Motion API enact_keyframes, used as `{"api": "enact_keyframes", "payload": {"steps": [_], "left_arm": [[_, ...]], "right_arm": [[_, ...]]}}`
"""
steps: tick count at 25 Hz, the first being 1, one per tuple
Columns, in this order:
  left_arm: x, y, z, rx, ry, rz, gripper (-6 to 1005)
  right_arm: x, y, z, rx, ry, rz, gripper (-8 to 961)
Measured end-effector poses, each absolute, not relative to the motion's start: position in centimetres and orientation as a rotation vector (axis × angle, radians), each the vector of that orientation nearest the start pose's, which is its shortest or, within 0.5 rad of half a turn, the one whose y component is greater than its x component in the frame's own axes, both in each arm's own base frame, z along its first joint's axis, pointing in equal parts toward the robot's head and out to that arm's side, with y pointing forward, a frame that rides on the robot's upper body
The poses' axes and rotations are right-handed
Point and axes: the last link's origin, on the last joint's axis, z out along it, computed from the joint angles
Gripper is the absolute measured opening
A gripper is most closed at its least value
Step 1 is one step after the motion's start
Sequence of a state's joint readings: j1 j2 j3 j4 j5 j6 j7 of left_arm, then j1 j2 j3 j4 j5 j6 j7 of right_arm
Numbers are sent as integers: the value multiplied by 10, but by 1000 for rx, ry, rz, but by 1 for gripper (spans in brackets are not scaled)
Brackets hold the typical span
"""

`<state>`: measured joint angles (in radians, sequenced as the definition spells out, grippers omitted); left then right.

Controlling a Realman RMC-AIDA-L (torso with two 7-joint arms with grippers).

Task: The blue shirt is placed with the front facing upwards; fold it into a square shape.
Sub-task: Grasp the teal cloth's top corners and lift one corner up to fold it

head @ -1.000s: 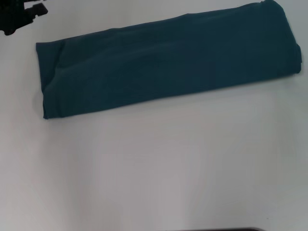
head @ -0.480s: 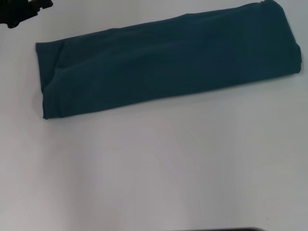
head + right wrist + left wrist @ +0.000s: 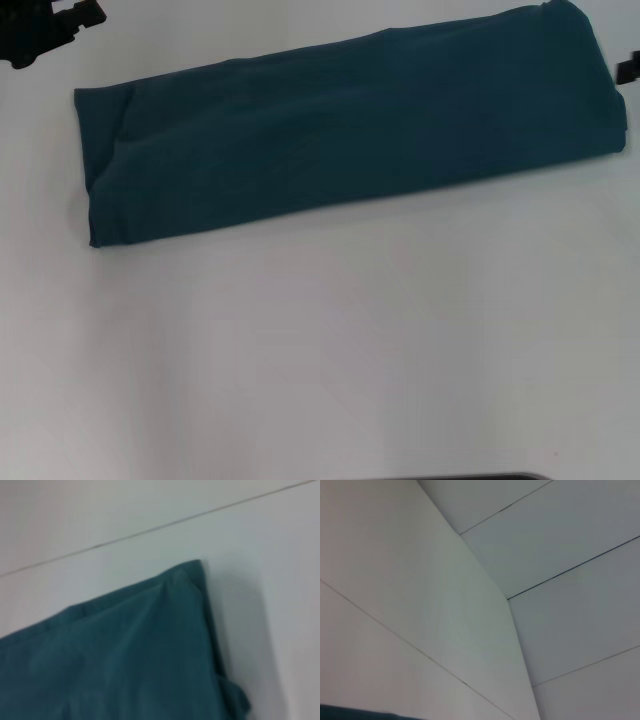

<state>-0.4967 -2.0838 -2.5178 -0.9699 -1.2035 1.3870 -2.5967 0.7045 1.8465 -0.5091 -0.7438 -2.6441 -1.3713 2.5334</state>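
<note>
Newly entered since half a second ago: a small black part of the right gripper (image 3: 628, 69), now showing at the 3 o'clock edge of the head view; it was absent before. Left gripper (image 3: 45, 25) has shifted only slightly, keeping to the 10 o'clock corner.

Item 1 — left gripper, black, above the table beyond the cloth's left end, not touching it; jaw state cannot be told.

Item 2 — dark teal-blue cotton shirt (image 3: 340, 130), folded into one long narrow band, lying flat on the plain white table (image 3: 320, 360), slanting from 9 o'clock up toward 2 o'clock. No lettering visible. Right wrist view shows one folded corner (image 3: 150, 650) of it.

Item 3 — right gripper, just beside the band's right end; jaw state cannot be told.
</note>
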Motion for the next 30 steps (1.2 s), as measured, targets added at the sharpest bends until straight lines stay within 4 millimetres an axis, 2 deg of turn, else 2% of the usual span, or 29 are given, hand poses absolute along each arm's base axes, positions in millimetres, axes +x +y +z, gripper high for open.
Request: {"api": "enact_keyframes", "payload": {"steps": [6,15,30], "left_arm": [[-256,373,80,-1920,-1808,-1061,428],[-260,369,78,-1910,-1818,-1076,428],[-263,366,78,-1905,-1827,-1082,430]], "right_arm": [[328,403,104,-1935,1674,193,930],[333,407,104,-1893,1640,280,930],[334,408,78,-1904,1635,234,931]]}}
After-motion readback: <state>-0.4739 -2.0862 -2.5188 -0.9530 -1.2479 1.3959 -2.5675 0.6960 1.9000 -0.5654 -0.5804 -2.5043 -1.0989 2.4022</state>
